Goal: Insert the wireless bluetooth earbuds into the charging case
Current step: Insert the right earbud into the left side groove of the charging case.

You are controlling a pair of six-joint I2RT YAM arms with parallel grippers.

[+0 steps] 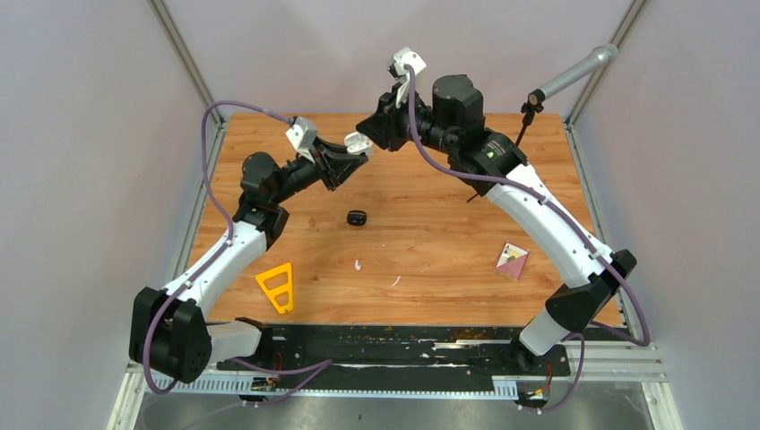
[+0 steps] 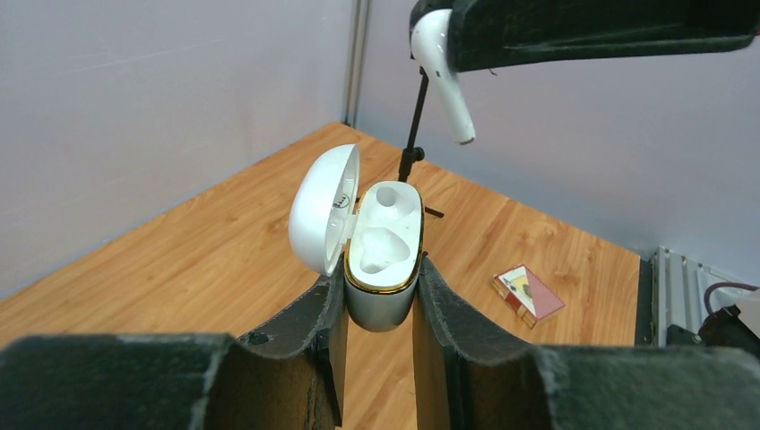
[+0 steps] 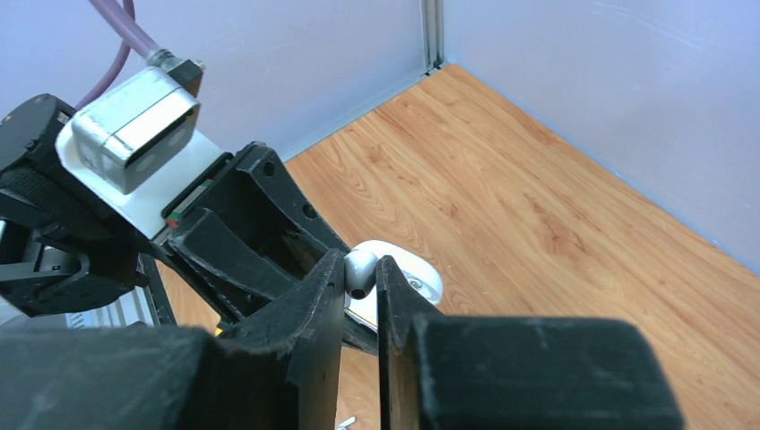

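My left gripper (image 1: pixel 352 150) is shut on the white charging case (image 2: pixel 384 287) and holds it upright in the air above the back of the table. Its lid (image 2: pixel 321 208) is open to the left. The far socket (image 2: pixel 392 195) is empty. My right gripper (image 1: pixel 375 125) is shut on a white earbud (image 2: pixel 444 76), stem pointing down, above and to the right of the case and apart from it. The earbud also shows in the right wrist view (image 3: pixel 359 271), just above the case lid (image 3: pixel 414 276). Another white earbud (image 1: pixel 358 265) lies on the table. The black earbuds are not in view.
A small black case (image 1: pixel 357 218) sits mid-table. A thin white sliver (image 1: pixel 395 281) lies to the right of the loose earbud. A yellow triangle (image 1: pixel 277 287) is at the front left, a small card box (image 1: pixel 512 260) at the right, and a microphone stand (image 1: pixel 574 76) at the back right.
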